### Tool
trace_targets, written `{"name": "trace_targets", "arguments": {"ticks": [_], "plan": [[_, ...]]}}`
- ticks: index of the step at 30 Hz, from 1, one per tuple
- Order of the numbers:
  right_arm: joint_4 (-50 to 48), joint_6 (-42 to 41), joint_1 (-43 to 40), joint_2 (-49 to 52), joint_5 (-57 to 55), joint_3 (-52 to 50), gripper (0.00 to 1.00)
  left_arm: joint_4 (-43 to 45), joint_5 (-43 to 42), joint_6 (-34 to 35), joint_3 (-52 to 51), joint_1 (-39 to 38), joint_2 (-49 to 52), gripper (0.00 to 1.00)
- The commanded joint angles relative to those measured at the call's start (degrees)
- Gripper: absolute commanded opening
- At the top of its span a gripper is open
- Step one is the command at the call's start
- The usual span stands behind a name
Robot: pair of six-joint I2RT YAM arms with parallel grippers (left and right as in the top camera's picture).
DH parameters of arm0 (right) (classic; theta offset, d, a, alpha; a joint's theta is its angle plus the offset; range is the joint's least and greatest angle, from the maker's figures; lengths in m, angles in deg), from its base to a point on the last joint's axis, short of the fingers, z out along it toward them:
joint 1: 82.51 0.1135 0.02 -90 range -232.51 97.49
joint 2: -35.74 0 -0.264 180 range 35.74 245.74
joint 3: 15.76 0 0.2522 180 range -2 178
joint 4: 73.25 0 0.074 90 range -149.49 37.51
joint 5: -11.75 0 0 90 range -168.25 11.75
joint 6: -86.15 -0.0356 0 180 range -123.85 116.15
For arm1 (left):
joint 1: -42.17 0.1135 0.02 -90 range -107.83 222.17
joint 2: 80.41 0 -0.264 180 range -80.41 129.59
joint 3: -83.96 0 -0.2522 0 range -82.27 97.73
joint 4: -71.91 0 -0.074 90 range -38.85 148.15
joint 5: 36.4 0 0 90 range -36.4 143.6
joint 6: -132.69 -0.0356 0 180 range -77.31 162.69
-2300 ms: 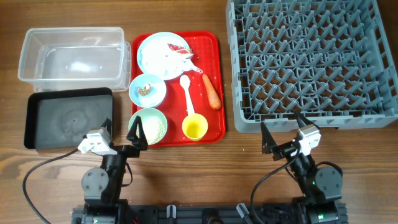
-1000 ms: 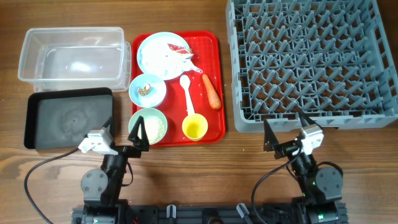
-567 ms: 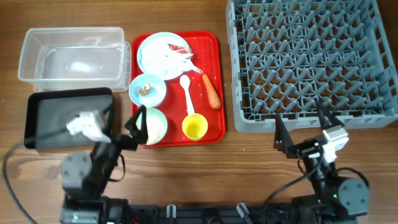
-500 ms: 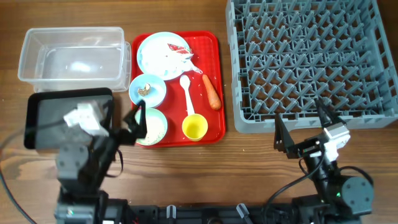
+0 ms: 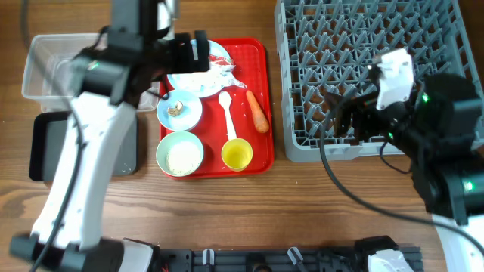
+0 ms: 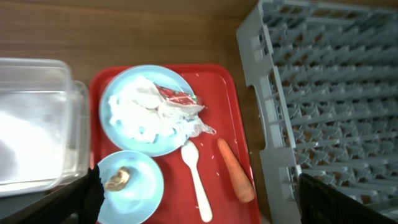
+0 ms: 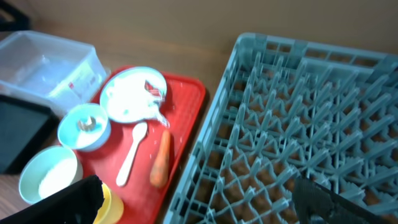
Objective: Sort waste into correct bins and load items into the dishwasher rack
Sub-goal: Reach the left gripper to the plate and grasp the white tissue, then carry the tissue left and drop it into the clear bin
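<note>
The pale blue plate [image 6: 124, 124] holds the crumpled napkin with red-printed wrapper [image 6: 163, 104] at the back of the red serving tray [image 5: 257, 57]. In front are a bowl with food scraps [image 5: 179, 110], a bowl of rice [image 5: 180, 153], the white spoon [image 5: 227, 113], the carrot [image 5: 257, 110] and the yellow cup [image 5: 237, 155]. My left gripper [image 5: 189, 49] is open and empty, high above the plate. My right gripper [image 5: 344, 113] is open and empty above the front left of the grey dishwasher rack [image 5: 378, 45]. The spoon [image 6: 196, 177] and carrot [image 6: 236, 171] lie on the tray, far below the left fingers.
The clear tub [image 5: 53, 68] stands at the back left, with the black tray [image 5: 45, 147] in front of it, both partly hidden by my left arm. The right wrist view shows the rack [image 7: 298, 124], carrot [image 7: 160, 158] and cup [image 7: 106, 208].
Both arms have risen from the front edge of the table. The left gripper moved back over the plate; the right gripper moved back over the rack's front. No object has moved.
</note>
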Motion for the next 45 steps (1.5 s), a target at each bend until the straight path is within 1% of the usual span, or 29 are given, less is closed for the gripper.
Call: {"name": "trace_targets", "arguments": {"ticks": [1, 3, 7, 8, 10, 12, 15, 16, 21, 26, 27, 28, 29, 30, 31, 32, 33, 36, 39, 41, 42, 45], "plan": [[2.9, 1.4, 0.3, 3.1, 1.0, 1.2, 1.00, -0.1, -0.9, -0.2, 1.2, -2.3, 5.2, 1.00], [5.6, 1.4, 0.3, 4.5, 1.0, 1.2, 1.00, 1.7, -1.2, -0.3, 1.2, -2.8, 7.6, 1.00], [7.5, 1.4, 0.3, 6.6, 1.0, 1.2, 1.00, 7.4, 0.5, 1.0, 1.2, -2.4, 12.2, 1.00], [7.8, 1.3, 0.3, 6.9, 1.0, 1.2, 1.00, 9.2, 4.3, 3.4, 1.2, -2.4, 14.1, 1.00], [7.9, 1.4, 0.3, 7.4, 1.0, 1.2, 1.00, 11.6, 12.3, 10.7, 1.2, -2.1, 18.4, 1.00], [8.2, 1.4, 0.3, 7.8, 1.0, 1.2, 1.00, 13.9, 14.0, 16.5, 1.2, -1.8, 23.6, 1.00], [8.9, 1.4, 0.3, 8.5, 1.0, 1.2, 1.00, 16.8, 14.0, 21.6, 1.2, -1.7, 30.4, 1.00], [9.1, 1.4, 0.3, 8.8, 1.0, 1.2, 1.00, 17.9, 14.0, 22.4, 1.2, -1.7, 32.9, 1.00], [9.8, 1.4, 0.3, 8.9, 1.0, 1.2, 1.00, 22.4, 14.1, 22.4, 1.2, -1.6, 40.6, 1.00], [9.9, 1.6, 0.3, 9.5, 0.9, 1.1, 1.00, 22.7, 14.0, 22.4, 1.2, -1.5, 45.4, 0.99], [9.9, 1.6, 0.3, 9.7, 0.9, 1.1, 1.00, 22.2, 14.0, 22.4, 1.2, -1.5, 45.8, 0.93], [9.9, 1.6, 0.3, 10.0, 0.9, 1.1, 1.00, 21.5, 14.0, 22.4, 1.2, -1.5, 46.0, 0.75], [9.9, 1.6, 0.3, 10.3, 0.9, 1.1, 1.00, 20.6, 14.0, 22.4, 1.2, -1.5, 46.0, 0.49], [9.9, 1.6, 0.3, 10.5, 1.0, 1.1, 1.00, 20.0, 14.0, 22.4, 1.2, -1.5, 46.0, 0.31], [9.9, 1.6, 0.3, 10.9, 1.0, 1.1, 1.00, 18.9, 13.8, 22.4, 1.2, -1.5, 46.0, 0.16], [9.9, 1.6, 0.3, 11.1, 1.0, 1.1, 1.00, 18.0, 13.8, 22.4, 1.2, -1.5, 46.0, 0.07], [9.9, 1.6, 0.3, 11.4, 1.0, 1.1, 1.00, 17.2, 13.8, 22.4, 1.2, -1.5, 46.0, 0.04], [9.9, 1.6, 0.3, 11.5, 1.0, 1.1, 1.00, 15.2, 13.0, 22.3, 1.2, -1.4, 44.9, 0.04], [9.9, 1.5, 0.3, 11.5, 1.0, 1.1, 1.00, 14.8, 12.1, 22.3, 1.6, -1.3, 40.6, 0.04], [9.9, 1.4, 0.3, 11.5, 1.0, 1.1, 1.00, 14.6, 12.1, 22.2, 2.4, -1.2, 35.8, 0.04], [9.9, 1.3, 0.3, 11.5, 1.0, 1.1, 1.00, 14.1, 12.1, 22.1, 3.3, -1.2, 30.9, 0.04], [9.9, 1.1, 0.3, 11.4, 1.1, 1.1, 1.00, 12.9, 12.3, 21.7, 3.4, -1.2, 22.9, 0.04]]}}
